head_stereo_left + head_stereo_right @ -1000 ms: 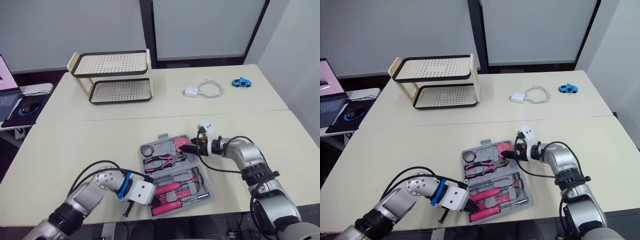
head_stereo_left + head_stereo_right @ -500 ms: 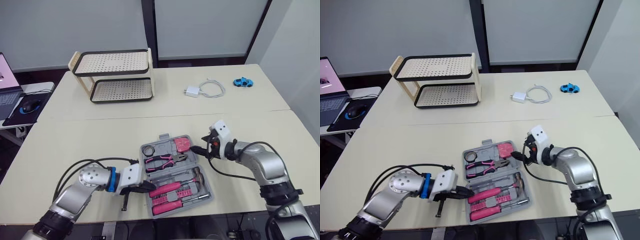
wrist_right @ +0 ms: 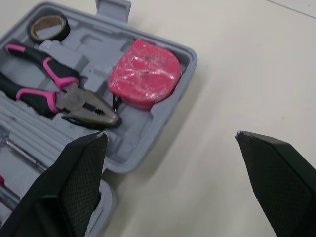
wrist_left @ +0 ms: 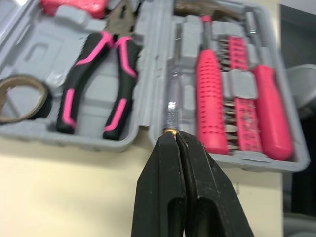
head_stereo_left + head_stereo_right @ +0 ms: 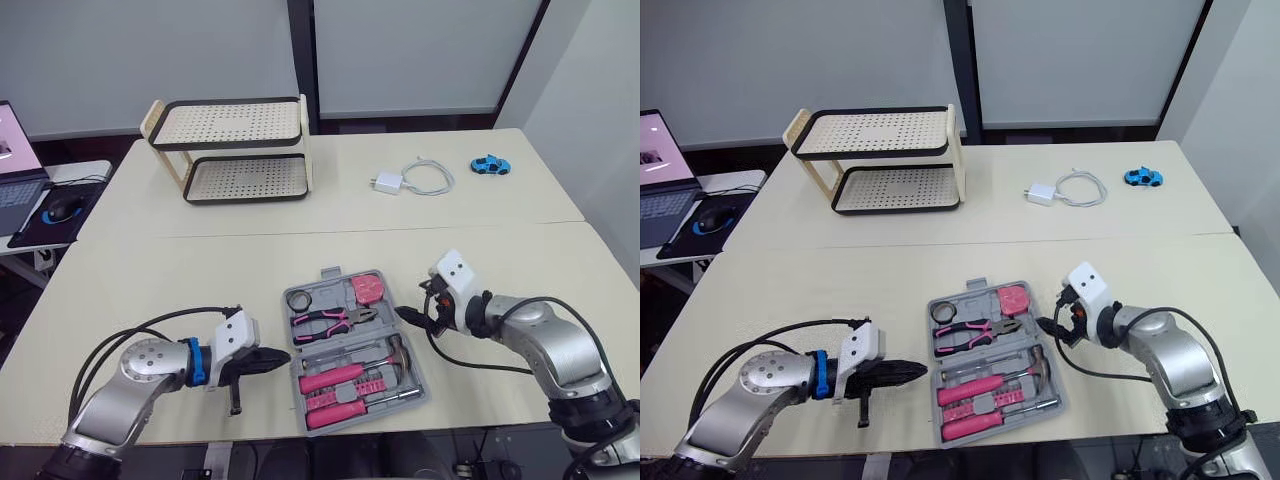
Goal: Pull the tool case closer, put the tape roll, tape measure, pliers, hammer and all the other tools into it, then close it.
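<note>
While the tool case [image 5: 328, 285] lies open near the front edge of the tabletop [image 5: 200, 270], about midway along it, you have a gripper on each side of it. Your left gripper [image 5: 281, 355] is clenched, its two black fingers [image 4: 160, 197] pressed flat together with nothing between them. It points at the case's left wall and stops just short of it. A thin metal shaft in the case lines up with those fingertips. It may seem to touch them in the left wrist view, but the fingertips are clear of it. Your right gripper [image 5: 407, 313] is released, its fingers [image 3: 74, 177] spread wide. It sits just beside the case's right wall, level with the tape measure [image 5: 364, 290].

Inside the case, the tape roll [image 5: 296, 300] sits in the far-left pocket and the pink tape measure in the far-right one. The pliers [image 5: 325, 322] lie just in front of them, nose toward the right wall. The hammer [image 5: 393, 349] lies in the front half with its head by the right wall, alongside a pink-handled screwdriver [image 5: 338, 414] and a row of bits [image 4: 239, 98].

A two-tier rack [image 5: 230, 150] stands toward the far-left corner. A white charger with its coiled cable [image 5: 410, 180] lies toward the far edge, right of the middle. A blue toy car [image 5: 487, 163] rests near the far-right corner.
</note>
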Robot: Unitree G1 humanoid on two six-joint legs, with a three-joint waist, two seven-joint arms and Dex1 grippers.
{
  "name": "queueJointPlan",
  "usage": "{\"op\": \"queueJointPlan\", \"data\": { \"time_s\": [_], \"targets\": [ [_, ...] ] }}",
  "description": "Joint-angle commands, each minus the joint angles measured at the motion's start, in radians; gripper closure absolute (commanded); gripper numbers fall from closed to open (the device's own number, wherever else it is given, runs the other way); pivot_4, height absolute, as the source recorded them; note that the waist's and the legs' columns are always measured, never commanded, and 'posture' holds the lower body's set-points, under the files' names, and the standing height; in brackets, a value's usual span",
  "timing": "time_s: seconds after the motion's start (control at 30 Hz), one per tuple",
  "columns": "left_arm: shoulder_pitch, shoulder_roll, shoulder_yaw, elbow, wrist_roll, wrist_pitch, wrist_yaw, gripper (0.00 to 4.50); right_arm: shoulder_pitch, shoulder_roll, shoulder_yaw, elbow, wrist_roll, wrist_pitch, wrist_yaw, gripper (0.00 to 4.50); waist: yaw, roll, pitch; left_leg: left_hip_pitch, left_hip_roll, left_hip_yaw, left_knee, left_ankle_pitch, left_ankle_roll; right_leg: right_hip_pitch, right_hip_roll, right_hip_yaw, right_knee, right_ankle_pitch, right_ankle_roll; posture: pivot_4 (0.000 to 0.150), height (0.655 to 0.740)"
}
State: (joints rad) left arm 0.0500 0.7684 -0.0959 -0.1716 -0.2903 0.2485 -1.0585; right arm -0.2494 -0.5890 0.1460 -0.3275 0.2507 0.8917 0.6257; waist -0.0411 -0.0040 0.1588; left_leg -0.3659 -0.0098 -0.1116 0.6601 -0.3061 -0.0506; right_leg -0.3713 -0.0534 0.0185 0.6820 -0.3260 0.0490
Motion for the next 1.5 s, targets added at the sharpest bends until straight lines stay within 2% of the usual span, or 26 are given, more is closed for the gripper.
{"op": "queueJointPlan", "data": {
  "time_s": [0.03, 0.1, 0.17, 0.47, 0.67, 0.87, 1.5],
  "targets": [
    [-0.002, -0.012, 0.052, 0.031, 0.018, -0.008, 0.062, 4.5, 0.009, -0.03, 0.01, -0.037, -0.053, -0.061, -0.027, 0.21, 0.0, 0.0, 0.0, 0.0, 0.0, 0.0, 0.0, 0.0, 0.0, 0.0, 0.0, 0.0, 0.0, 0.0, 0.0, 0.15, 0.74],
    [-0.006, -0.015, 0.06, 0.059, 0.042, -0.011, 0.096, 4.5, 0.012, -0.05, 0.027, -0.031, -0.094, -0.093, -0.043, 0.59, 0.0, 0.0, 0.0, 0.0, 0.0, 0.0, 0.0, 0.0, 0.0, 0.0, 0.0, 0.0, 0.0, 0.0, 0.0, 0.15, 0.74],
    [-0.008, -0.014, 0.058, 0.079, 0.065, -0.014, 0.123, 4.5, 0.012, -0.08, 0.063, -0.021, -0.143, -0.122, -0.044, 1.21, 0.0, 0.0, 0.001, 0.0, 0.0, 0.0, 0.0, 0.0, 0.0, 0.0, 0.0, 0.0, 0.0, 0.0, 0.0, 0.15, 0.74],
    [-0.038, -0.045, -0.011, 0.08, 0.098, 0.029, 0.134, 4.5, -0.021, -0.126, 0.212, 0.072, -0.271, -0.238, 0.021, 4.47, 0.004, -0.001, 0.001, 0.0, 0.0, 0.001, 0.0, 0.0, 0.0, 0.0, 0.0, 0.0, 0.0, 0.0, 0.0, 0.15, 0.74],
    [-0.032, -0.045, -0.056, 0.046, 0.1, 0.06, 0.106, 4.5, -0.041, -0.122, 0.253, 0.109, -0.292, -0.258, 0.087, 4.47, 0.006, -0.002, 0.001, 0.0, 0.0, 0.0, 0.0, 0.0, 0.0, 0.0, 0.0, 0.0, 0.0, 0.0, 0.0, 0.15, 0.74],
    [-0.069, -0.09, -0.083, 0.057, 0.114, 0.073, 0.125, 4.5, -0.053, -0.109, 0.264, 0.131, -0.297, -0.277, 0.129, 4.47, 0.009, -0.002, 0.002, 0.0, 0.0, 0.0, 0.001, 0.0, 0.0, 0.0, 0.0, 0.0, 0.0, 0.0, 0.0, 0.15, 0.74],
    [-0.194, -0.175, -0.183, 0.122, 0.166, 0.032, 0.092, 4.5, -0.02, -0.128, 0.285, 0.021, -0.302, -0.244, 0.249, 4.47, 0.016, -0.003, 0.002, 0.0, -0.002, 0.0, 0.002, 0.0, 0.0, 0.001, -0.001, -0.001, 0.0, 0.0, 0.0, 0.15, 0.74]
  ]
}}
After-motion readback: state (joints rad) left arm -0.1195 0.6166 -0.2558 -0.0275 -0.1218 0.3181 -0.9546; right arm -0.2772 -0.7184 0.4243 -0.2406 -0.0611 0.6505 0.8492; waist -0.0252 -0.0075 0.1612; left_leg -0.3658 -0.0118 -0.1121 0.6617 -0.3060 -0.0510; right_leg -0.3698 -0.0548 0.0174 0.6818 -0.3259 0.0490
